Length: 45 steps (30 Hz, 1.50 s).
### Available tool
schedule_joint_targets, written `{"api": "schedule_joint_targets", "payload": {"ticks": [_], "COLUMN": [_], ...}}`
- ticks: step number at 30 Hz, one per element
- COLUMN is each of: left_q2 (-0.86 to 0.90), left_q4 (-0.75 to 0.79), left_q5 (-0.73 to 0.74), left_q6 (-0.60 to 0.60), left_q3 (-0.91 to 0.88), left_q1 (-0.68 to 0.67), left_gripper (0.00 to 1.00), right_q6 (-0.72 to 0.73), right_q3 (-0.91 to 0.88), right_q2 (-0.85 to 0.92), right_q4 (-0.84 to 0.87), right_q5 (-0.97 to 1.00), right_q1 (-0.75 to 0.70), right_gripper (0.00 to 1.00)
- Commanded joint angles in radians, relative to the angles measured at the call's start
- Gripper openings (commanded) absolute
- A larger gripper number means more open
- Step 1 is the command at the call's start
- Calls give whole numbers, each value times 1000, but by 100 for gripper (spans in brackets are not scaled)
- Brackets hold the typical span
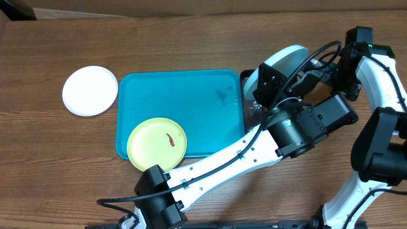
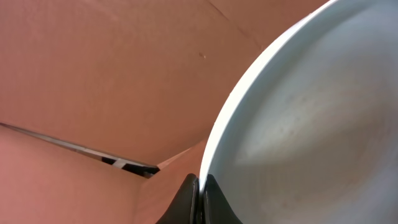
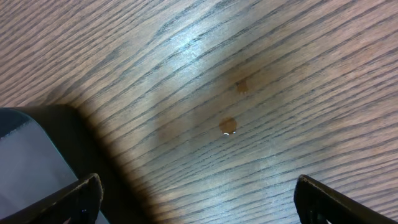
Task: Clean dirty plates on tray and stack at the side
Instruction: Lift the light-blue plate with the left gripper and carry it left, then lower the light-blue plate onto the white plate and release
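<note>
Light cyan plate [image 1: 287, 57]: we log it lifted off the tabletop [image 1: 191, 38] and tilted steeply, just beyond the right edge of the turquoise tray [image 1: 191, 102]. Its rim is pinched in the left tool [image 2: 200, 190], whose fingers [image 2: 186, 202] are pressed together on it. In the left wrist view its pale inner face fills the right side.

Yellow-green plate [image 1: 157, 143]: lies flat at the tray's near left corner, overlapping the rim, with a small brown smear [image 1: 170, 140] near its middle.

White plate [image 1: 90, 91]: flat on the tabletop, just left of the tray and not touching it.

Right tool [image 3: 196, 193]: spread wide with nothing between its fingers, above bare wood bearing two small brown spots [image 3: 228, 126].

Glossy black tray [image 1: 253, 113]: we note it just right of the turquoise tray, largely hidden under the left arm [image 1: 216, 162].
</note>
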Motion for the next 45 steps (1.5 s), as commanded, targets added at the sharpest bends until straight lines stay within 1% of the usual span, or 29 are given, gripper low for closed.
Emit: {"api": "schedule_joint_targets", "payload": {"ticks": [1, 12, 15, 18, 19, 22, 24, 27, 29, 31, 32, 33, 37, 42, 45], "left_q2": [-40, -40, -40, -40, -40, -39, -39, -38, -38, -38, -38, -38, -39, -38, -38], "left_q4": [6, 9, 9, -13, -31, -98, -130, -157, -178, -201, -217, -225, -270, -347, -386], "left_q5": [-36, -35, -13, 84, 132, 306, 448, 687, 814, 872, 904, 922, 1070, 1243, 1304], "left_q6": [19, 18, 15, -16, -45, -180, -250, -279, -283, -314, -338, -345, -351, -431, -476], "left_q3": [28, 28, 28, 28, 28, 28, 24, 18, 18, 18, 18, 18, 18, 18, 18], "left_q1": [-2, -1, 3, 20, 30, 80, 130, 222, 300, 376, 440, 471, 681, 1006, 1205], "left_gripper": [4, 4, 4, 4, 4, 4, 4, 4, 4, 4, 4, 4, 4, 4, 4], "right_q6": [4, 4, 4, 4, 4, 4, 4, 4, 4, 4, 4, 4, 4, 4, 4], "right_q3": [17, 17, 17, 17, 17, 17, 17, 17, 17, 17, 17, 17, 17, 17, 17], "right_q2": [-21, -21, -21, -21, -21, -21, -21, -21, -21, -21, -21, -21, -21, -21, -21], "right_q4": [3, 3, 3, 3, 3, 3, 3, 3, 3, 3, 3, 3, 3, 3, 3], "right_q5": [2, 2, 2, 2, 2, 2, 2, 2, 2, 2, 2, 2, 2, 2, 2], "right_q1": [-4, -4, -4, -4, -4, -4, -4, -4, -4, -4, -4, -4, -4, -4, -4], "right_gripper": [100, 100, 100, 100, 100, 100, 100, 100, 100, 100, 100, 100, 100, 100, 100]}}
